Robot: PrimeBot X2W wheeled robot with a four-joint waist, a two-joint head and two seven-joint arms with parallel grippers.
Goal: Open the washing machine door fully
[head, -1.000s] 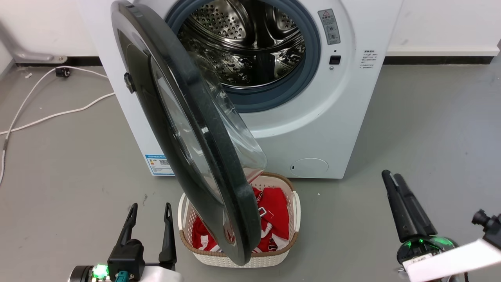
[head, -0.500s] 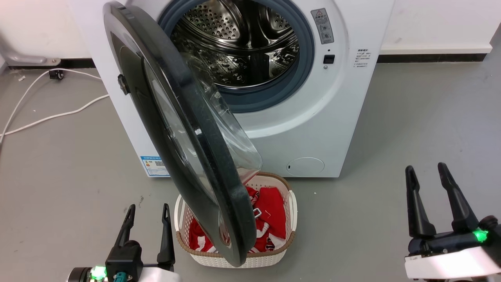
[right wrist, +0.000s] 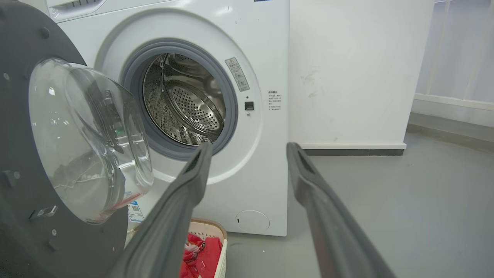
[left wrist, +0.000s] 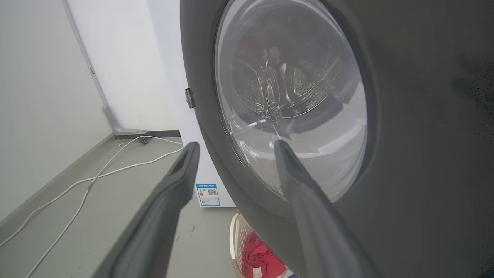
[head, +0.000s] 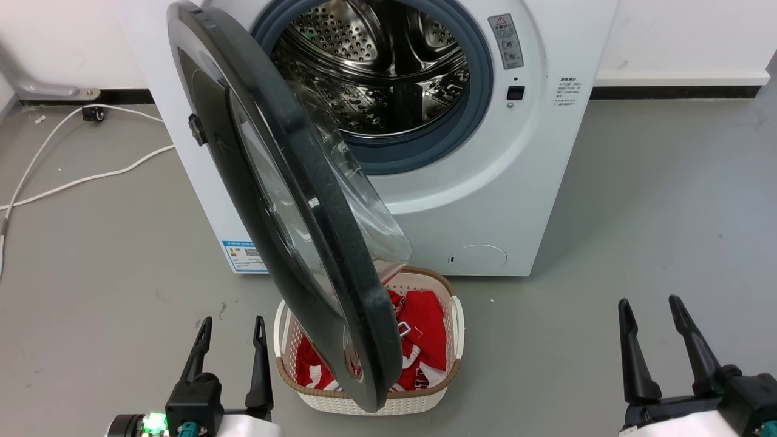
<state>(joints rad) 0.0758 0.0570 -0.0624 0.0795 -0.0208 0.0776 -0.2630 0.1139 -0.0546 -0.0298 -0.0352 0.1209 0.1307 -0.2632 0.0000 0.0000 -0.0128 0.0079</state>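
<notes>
The white washing machine (head: 485, 200) (right wrist: 262, 185) stands ahead with its steel drum exposed. Its washing machine door (head: 285, 206) (left wrist: 405, 154) (right wrist: 23, 162) hangs out toward me on the left-side hinge, roughly square to the machine's front, glass bowl facing right. At the lower left of the head view my left gripper (head: 232, 323) (left wrist: 235, 144) is open, left of the door's lower edge and apart from it. My right gripper (head: 651, 303) (right wrist: 249, 146) is open and empty at the lower right, far from the door.
A cream laundry basket (head: 437, 394) (right wrist: 216, 231) with red clothes sits on the floor under the door's lower edge. A white cable (head: 79, 176) (left wrist: 96, 177) trails over the grey floor at the left. Walls stand behind the machine.
My right gripper turned from edge-on to showing both spread fingers and dropped lower in the head view. The head camera shifted slightly. The door and left gripper hold their places.
</notes>
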